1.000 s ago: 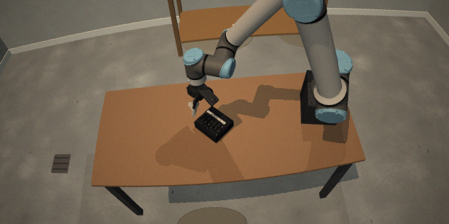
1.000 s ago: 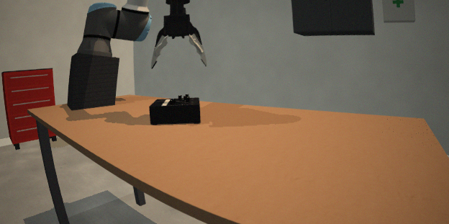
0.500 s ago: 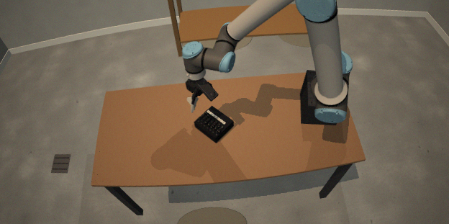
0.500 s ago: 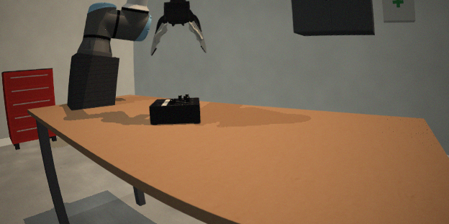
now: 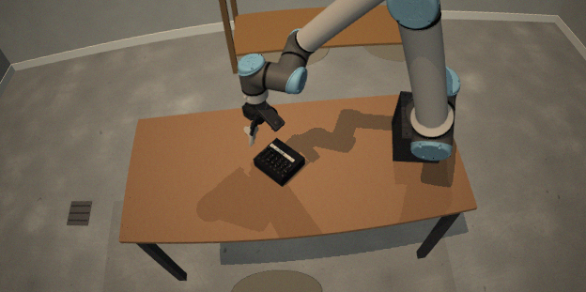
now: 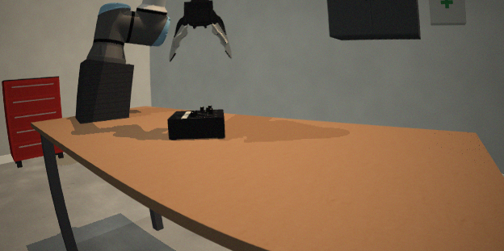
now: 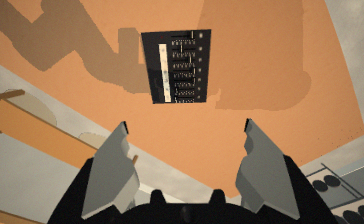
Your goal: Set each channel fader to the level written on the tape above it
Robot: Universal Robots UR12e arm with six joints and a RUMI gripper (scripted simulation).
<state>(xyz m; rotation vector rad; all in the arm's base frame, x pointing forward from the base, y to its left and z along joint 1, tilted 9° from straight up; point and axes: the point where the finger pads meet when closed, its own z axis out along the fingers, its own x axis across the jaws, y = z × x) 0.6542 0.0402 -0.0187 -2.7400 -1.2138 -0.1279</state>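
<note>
The black lighting desk sits on the table. A pale tape strip runs along one side; its writing is too small to read. Several fader slots lie in rows beside it in the wrist view. Upper caps stand at differing positions; the lower ones are hard to make out. Which fader is the master I cannot tell. My gripper is wide open and empty, well above the desk and touching nothing.
The arm's dark base block stands on the table to one side of the desk. A wooden shelf unit stands behind the table. A red drawer cabinet and a dark wall cabinet are beyond the table.
</note>
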